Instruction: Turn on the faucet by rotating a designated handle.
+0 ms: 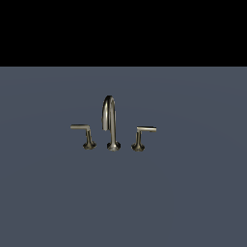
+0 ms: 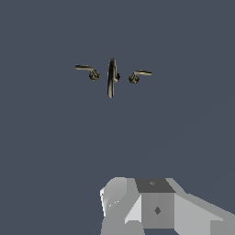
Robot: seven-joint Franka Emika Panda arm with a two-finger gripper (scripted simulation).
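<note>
The tool is being held well apart from the handle, its opening indiscernible; the mirror-twin handle risks being mistakenly targeted.

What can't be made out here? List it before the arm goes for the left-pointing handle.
- End effector: wrist view shows only its body, cut off by the picture's edge; fingers out of frame, so open or shut is unknown. Absent from the exterior view.
- Handle: too small in both views to tell whether it has been turned.
- Spout: its tip is too small to tell whether water runs.
</note>
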